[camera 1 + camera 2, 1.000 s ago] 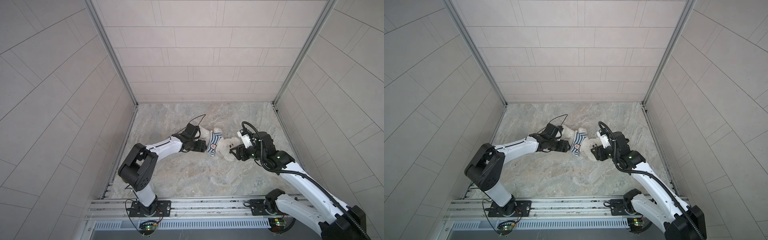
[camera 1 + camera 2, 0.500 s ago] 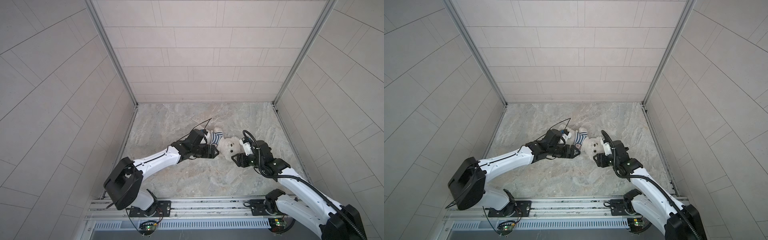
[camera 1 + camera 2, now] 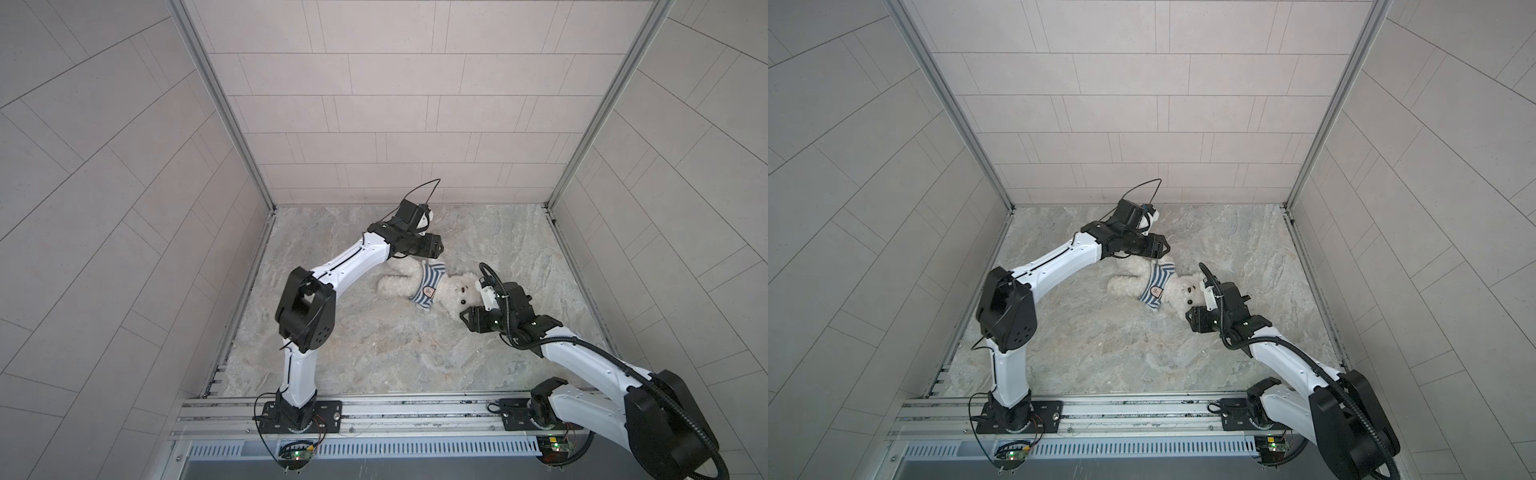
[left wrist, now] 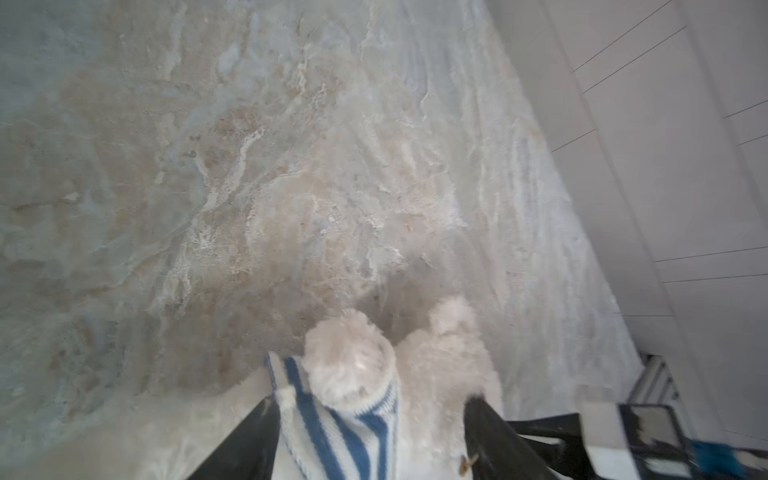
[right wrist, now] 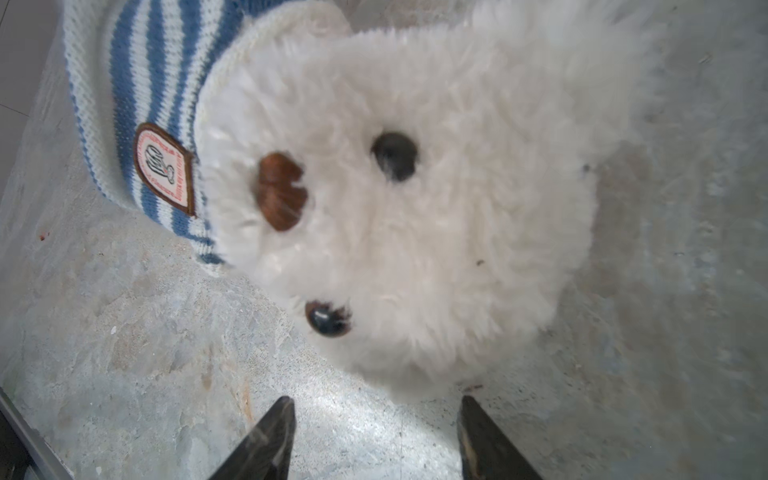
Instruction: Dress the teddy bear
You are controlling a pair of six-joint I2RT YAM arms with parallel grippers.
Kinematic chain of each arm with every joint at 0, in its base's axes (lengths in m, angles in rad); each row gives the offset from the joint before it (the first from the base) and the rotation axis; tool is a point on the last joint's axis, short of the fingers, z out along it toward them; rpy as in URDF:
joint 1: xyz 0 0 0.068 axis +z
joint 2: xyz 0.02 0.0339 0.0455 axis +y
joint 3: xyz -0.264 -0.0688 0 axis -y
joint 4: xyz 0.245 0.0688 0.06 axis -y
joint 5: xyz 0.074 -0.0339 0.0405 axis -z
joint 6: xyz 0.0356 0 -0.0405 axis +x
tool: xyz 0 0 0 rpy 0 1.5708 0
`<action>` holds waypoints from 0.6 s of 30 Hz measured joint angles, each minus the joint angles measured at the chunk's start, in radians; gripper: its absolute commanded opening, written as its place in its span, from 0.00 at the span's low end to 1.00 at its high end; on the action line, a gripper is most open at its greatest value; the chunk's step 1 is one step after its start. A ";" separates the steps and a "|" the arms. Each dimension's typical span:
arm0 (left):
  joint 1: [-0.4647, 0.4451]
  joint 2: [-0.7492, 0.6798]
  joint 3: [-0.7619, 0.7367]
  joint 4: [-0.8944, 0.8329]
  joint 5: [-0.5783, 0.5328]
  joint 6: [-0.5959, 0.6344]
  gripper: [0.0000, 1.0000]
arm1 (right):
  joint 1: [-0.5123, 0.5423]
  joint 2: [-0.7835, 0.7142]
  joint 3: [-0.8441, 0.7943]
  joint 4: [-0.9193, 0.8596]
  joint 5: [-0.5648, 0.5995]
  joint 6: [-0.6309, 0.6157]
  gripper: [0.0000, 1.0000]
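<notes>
The bear (image 3: 459,286) lies on its back near the middle of the table (image 3: 374,353). Its head points to my right gripper (image 3: 467,322) and its legs point to the left side. The shirt (image 3: 428,286) is on the body. The head is through the neck, the stripes cover the chest, and the badge (image 5: 164,168) shows on the front. In the left wrist view one paw (image 4: 347,357) comes out of a sleeve. I cannot tell whether the other arm is through its sleeve, because the cloth on that side looks bunched in both top views.

My left gripper (image 4: 372,415) hangs just beside the dressed arm, on the far side of the bear. Its jaws stand apart, with the sleeve and paw between them in the wrist view. They are not clamped on anything that I can see, and I cannot say whether one finger brushes the cloth. The jaws of my right gripper are also apart and empty. They are near the top of the head and do not touch it.

I judge that the task is nearly complete. What is left, I think, is to check the second sleeve and perhaps pull the hem lower on the belly.
</notes>
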 measured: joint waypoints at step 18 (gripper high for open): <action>0.020 -0.280 -0.621 0.050 -0.201 -0.009 0.45 | 0.033 0.411 0.365 0.025 -0.031 -0.088 0.51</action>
